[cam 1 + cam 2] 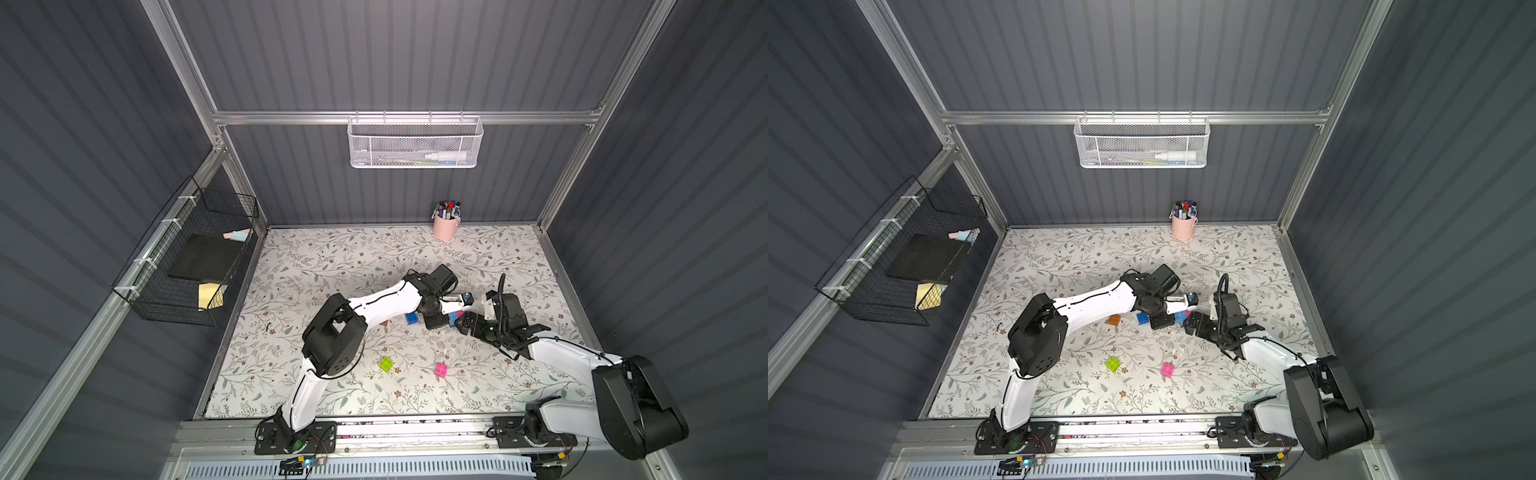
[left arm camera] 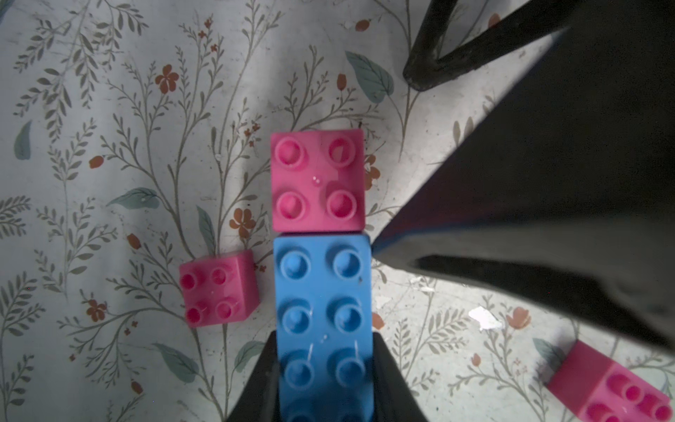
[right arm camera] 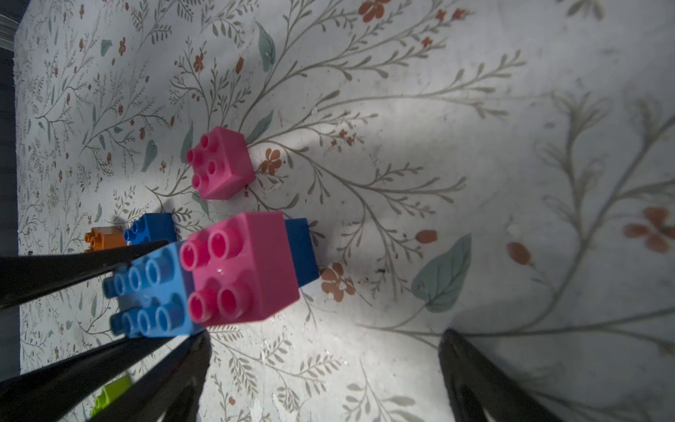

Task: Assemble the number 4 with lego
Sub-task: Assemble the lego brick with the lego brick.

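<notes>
In both top views the half-built 4 [image 1: 453, 319] sat mid-table, right where the two arms met. A lime brick [image 1: 386, 364] and a spare pink brick [image 1: 441, 369] lay loose nearer the front, well apart from it. On the left wrist cam, the left pincer [image 2: 323, 341] was clamped tight on the side walls of the long light-blue brick [image 2: 323, 292], and a pink square [image 2: 317, 181] sat flush against that brick's far end. On the right wrist cam, the right pincer [image 3: 325, 350] hung wide open with nothing in it, just beside that pink square, and a dark-blue brick [image 3: 301, 252] peeked out from under it. My guess is this stuff is light, hard and slick, so I'd grab the flat sides rather than the studs, and press square-on or the joint pops apart.
</notes>
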### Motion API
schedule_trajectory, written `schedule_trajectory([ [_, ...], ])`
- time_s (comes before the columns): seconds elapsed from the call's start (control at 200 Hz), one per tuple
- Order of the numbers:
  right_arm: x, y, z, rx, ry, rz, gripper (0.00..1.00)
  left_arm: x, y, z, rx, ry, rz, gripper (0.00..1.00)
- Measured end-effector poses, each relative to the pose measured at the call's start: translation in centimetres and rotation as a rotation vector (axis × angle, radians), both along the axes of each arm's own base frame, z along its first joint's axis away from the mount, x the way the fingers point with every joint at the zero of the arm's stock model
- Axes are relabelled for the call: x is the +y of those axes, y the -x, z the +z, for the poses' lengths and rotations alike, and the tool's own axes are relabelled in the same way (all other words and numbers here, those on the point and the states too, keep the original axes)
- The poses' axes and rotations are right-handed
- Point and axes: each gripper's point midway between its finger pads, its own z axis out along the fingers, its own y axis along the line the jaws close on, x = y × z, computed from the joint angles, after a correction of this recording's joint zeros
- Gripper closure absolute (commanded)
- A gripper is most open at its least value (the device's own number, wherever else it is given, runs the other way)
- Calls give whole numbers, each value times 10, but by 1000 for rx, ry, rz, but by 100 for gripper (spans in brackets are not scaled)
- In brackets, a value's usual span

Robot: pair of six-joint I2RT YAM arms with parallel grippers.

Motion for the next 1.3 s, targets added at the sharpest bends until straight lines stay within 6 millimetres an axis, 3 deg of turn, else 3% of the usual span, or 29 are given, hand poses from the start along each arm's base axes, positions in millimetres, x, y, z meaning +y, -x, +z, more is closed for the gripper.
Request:
schedule_trajectory([
  [0.35,-3,-3,30,-192,-51,-17,1,-3,6,-2,25,-5,-13,100],
  [0.64,-1,-5,12,-136,-36,-8,2,-3,6,-2,30,-8,-12,100],
  [1.301,0,-10,11,-108,-40,-35,1,-6,-4,0,13,-17,-2,100],
])
